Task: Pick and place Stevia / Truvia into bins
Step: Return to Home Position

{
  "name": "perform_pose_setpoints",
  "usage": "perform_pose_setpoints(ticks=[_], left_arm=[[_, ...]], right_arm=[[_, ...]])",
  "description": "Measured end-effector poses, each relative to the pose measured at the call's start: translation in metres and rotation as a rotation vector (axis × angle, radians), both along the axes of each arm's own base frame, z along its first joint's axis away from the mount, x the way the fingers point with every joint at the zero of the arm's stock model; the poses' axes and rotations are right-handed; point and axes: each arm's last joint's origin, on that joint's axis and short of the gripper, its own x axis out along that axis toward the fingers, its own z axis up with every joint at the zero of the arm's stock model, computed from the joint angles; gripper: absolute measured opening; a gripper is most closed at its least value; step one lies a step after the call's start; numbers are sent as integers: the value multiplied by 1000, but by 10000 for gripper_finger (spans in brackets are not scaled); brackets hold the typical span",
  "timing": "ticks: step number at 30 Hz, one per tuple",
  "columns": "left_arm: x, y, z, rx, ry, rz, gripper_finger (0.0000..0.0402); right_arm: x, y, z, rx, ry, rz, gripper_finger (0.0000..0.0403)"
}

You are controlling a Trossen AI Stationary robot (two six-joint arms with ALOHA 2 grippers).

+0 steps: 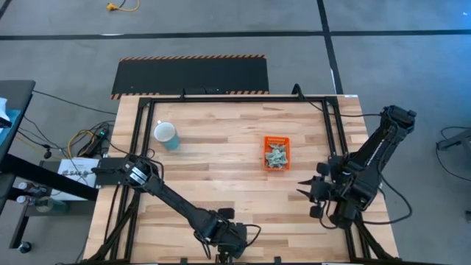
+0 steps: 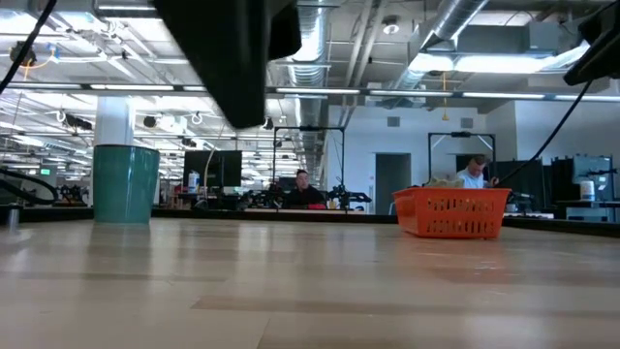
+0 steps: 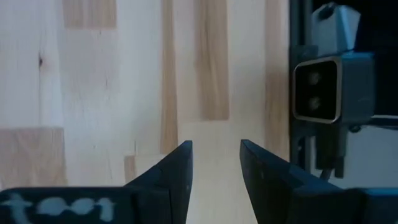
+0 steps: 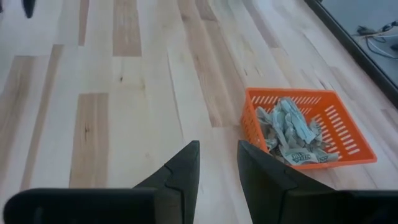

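Where packets (image 1: 277, 156) lie heaped, orange tray (image 1: 277, 138), long axis front-to-back

I saw a big open lab: exposed ceiling ducts (image 2: 325, 24), strip lights (image 2: 465, 95), people (image 2: 303, 186) at monitors (image 2: 208, 167).

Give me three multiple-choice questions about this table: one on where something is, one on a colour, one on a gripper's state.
1. Where are the packets? A in the tray; B beside the cup; C in the cup.
2. What colour is the tray? A blue; B orange; C black.
3. What does the right gripper hold? A a packet; B the cup; C nothing.
Answers: 1 A, they lie heaped inside it; 2 B, its mesh walls are orange; 3 C, table shows between its parted fingers.
The left gripper waits at the table's edge.
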Motion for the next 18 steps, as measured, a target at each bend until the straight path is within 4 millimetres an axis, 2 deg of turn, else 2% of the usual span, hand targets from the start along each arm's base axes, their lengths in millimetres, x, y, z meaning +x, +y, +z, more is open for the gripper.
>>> perform_pose_setpoints(ticks=[18], left_arm=[[1, -1, -2, -17, -22, 7, 121]], right_arm=[[2, -1, 0, 5, 1, -11, 101]])
